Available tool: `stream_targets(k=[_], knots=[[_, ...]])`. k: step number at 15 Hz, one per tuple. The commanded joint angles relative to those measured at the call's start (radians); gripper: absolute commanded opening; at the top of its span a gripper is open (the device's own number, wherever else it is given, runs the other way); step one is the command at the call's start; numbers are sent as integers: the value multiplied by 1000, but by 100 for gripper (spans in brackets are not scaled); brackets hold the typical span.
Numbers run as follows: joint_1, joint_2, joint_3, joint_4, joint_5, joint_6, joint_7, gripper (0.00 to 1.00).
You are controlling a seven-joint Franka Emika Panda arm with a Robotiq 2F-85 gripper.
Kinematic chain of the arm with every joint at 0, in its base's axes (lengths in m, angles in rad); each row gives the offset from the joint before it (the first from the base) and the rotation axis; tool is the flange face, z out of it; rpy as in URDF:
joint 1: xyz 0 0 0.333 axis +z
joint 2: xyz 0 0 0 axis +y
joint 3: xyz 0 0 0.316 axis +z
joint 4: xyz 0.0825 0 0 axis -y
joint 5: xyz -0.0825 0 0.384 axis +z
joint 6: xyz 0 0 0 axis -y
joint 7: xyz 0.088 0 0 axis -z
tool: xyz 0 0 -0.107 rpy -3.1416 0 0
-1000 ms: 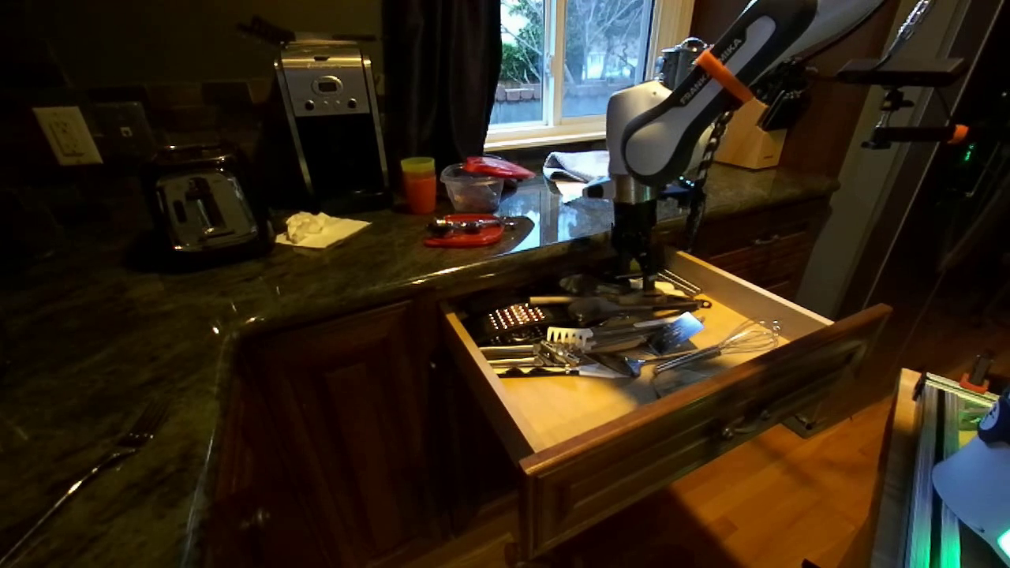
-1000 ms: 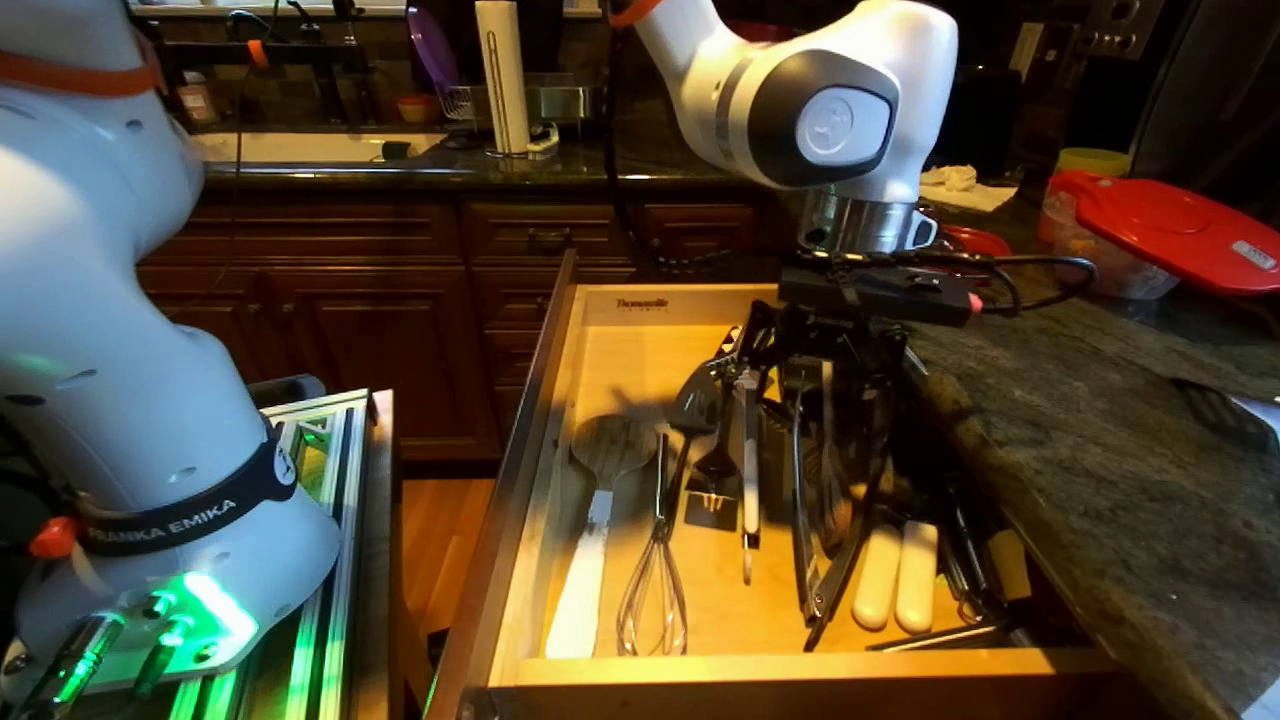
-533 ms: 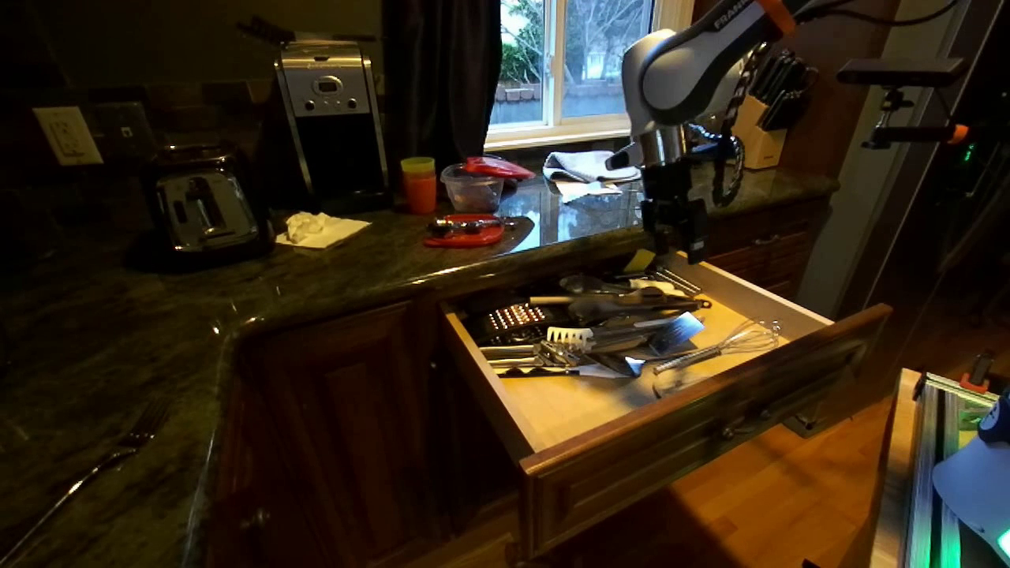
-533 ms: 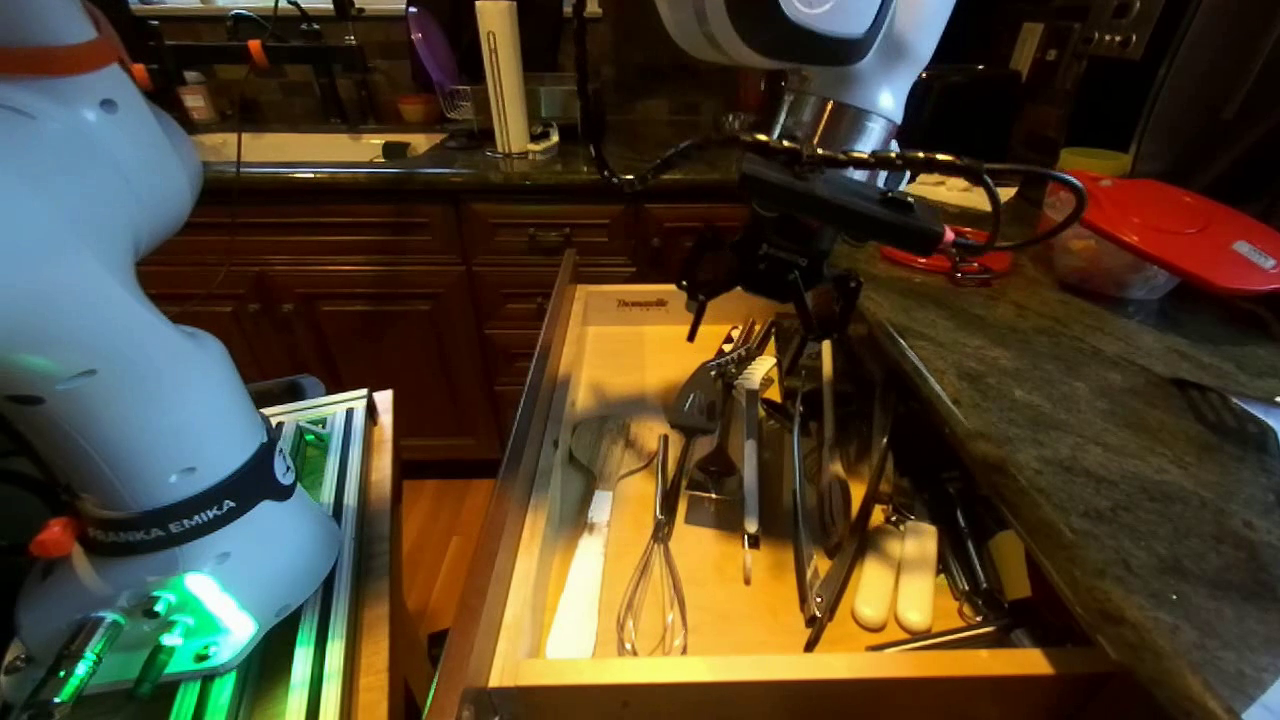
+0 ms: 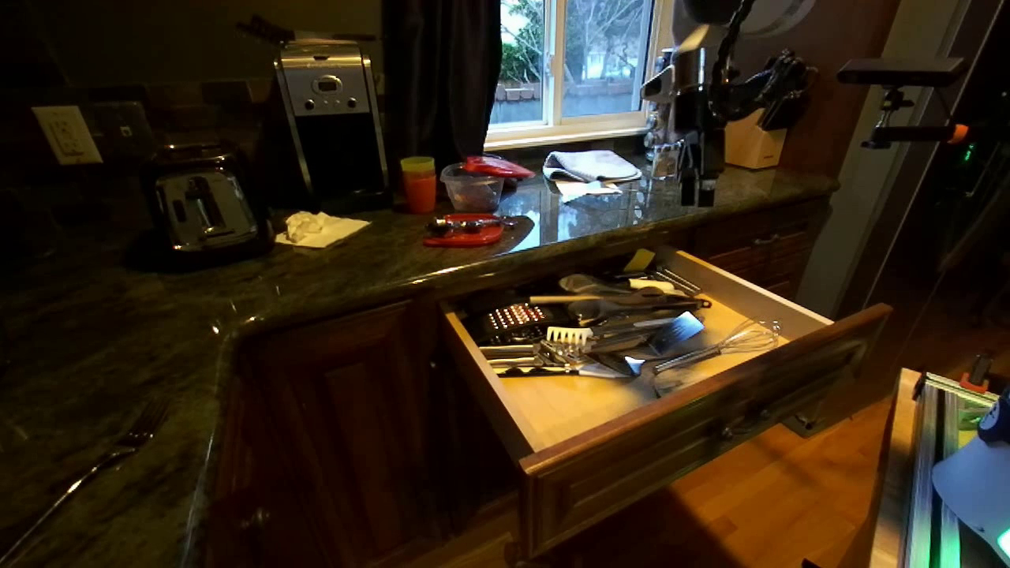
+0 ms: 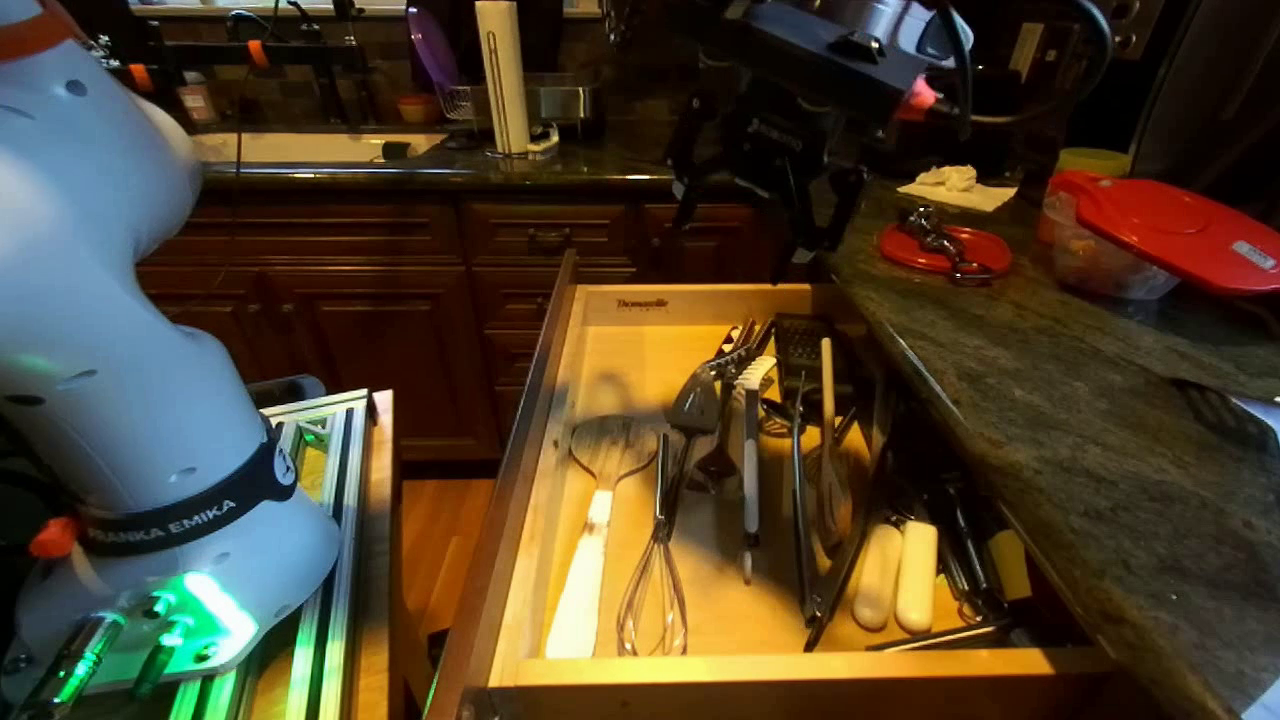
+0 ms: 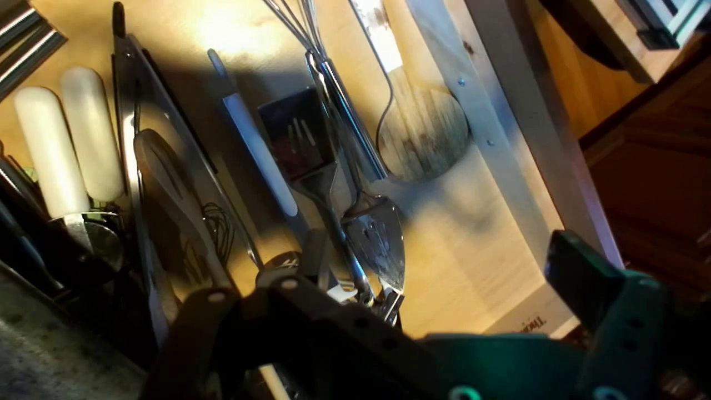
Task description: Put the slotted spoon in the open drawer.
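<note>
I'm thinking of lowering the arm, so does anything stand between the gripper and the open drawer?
Nothing visible does. The open gripper seems to hang above the drawer, with utensils lying inside. The countertop borders the drawer's back, seemingly beside the way down rather than across it.

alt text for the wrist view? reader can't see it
Open, empty gripper at the bottom of the frame, above the open drawer of loose kitchen utensils. At left, what looks like the slotted spoon lies between the arms of a pair of tongs; right of them are a whisk and a round-headed paddle.
</note>
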Motion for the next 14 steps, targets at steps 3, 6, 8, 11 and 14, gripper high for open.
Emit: stream_targets(k=[3, 6, 8, 11, 14], knots=[[23, -10, -28, 2, -3, -2, 5, 100], [27, 0, -26, 2, -3, -2, 4, 100], [28, 2, -25, 3, -3, -1, 4, 100], [28, 2, -25, 3, -3, -1, 4, 100], [28, 2, -25, 3, -3, -1, 4, 100]])
